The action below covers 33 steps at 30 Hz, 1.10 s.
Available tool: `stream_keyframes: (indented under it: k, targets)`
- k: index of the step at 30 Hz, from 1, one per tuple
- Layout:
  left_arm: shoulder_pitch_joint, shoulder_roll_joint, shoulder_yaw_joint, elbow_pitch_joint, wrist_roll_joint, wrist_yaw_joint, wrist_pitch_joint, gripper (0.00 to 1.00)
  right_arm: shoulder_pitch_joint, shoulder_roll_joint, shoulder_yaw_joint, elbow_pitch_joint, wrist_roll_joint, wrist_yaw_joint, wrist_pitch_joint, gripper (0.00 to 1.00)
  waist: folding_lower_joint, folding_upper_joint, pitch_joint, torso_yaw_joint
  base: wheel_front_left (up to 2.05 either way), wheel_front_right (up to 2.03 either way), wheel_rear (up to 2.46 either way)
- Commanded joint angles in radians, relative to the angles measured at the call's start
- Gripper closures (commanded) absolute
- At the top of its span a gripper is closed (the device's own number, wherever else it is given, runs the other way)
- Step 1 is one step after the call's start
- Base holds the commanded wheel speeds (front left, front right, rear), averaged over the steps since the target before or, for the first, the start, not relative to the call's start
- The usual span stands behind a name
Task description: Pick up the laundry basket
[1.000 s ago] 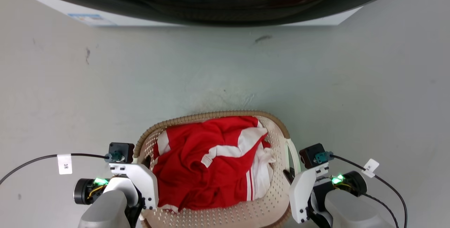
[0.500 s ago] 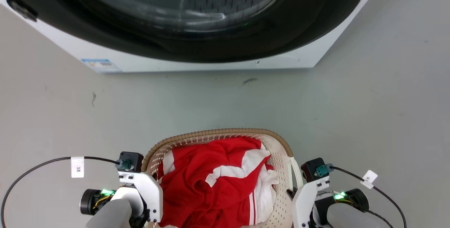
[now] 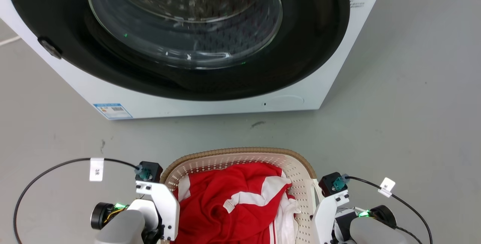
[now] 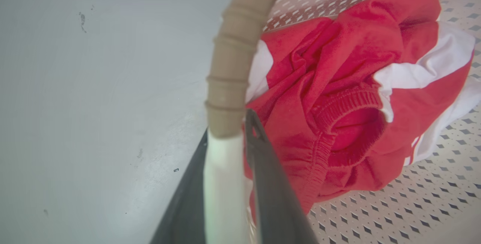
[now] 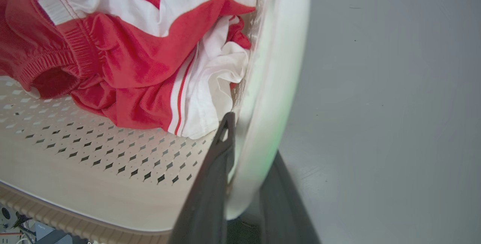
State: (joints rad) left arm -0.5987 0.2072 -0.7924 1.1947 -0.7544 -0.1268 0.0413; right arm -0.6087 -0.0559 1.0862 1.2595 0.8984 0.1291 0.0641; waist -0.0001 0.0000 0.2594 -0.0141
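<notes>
Grey floor (image 3: 413, 123) — washer label (image 3: 112, 111) illegible; grippers (image 4: 227, 138) (image 5: 251, 138) clamp laundry basket (image 3: 240, 150).

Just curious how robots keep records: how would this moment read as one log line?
task: pick up basket | left fingers: shut on left handle | right fingers: shut on right handle | load: red-white clothes | ahead: washer

Laundry basket (image 3: 300, 178): cream plastic, smooth, small holes; brown rim (image 3: 240, 150) looks woven. Clothes (image 3: 225, 202): red and white cloth. Washing machine (image 3: 210, 105): shiny white, glass door (image 3: 184, 14). Floor (image 3: 394, 123): smooth, matt.
</notes>
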Motion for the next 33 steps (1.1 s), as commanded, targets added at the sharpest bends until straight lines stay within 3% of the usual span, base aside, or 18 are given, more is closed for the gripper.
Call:
stream_keyframes:
  k: [1, 15, 33]
  targets:
    - [-0.011, -0.002, -0.026, -0.017, -0.005, -0.008, 0.032, 1.00, -0.026, 0.010, 0.008, 0.001, -0.001, 0.003, 0.014, 1.00, 0.0001, 0.0000, -0.028, 0.000, 0.00, 0.00, 0.00]
    - [-0.054, 0.052, -0.180, -0.102, -0.136, -0.010, 0.268, 1.00, -0.042, -0.042, 0.075, -0.015, 0.036, 0.001, 0.236, 1.00, 0.0001, 0.0000, -0.180, 0.009, 0.00, 0.00, 0.00]
    - [-0.008, 0.045, -0.298, -0.120, -0.262, -0.013, 0.398, 1.00, -0.028, -0.061, 0.137, -0.062, 0.096, 0.001, 0.320, 1.00, 0.0001, 0.0000, -0.289, 0.021, 0.00, 0.00, 0.00]
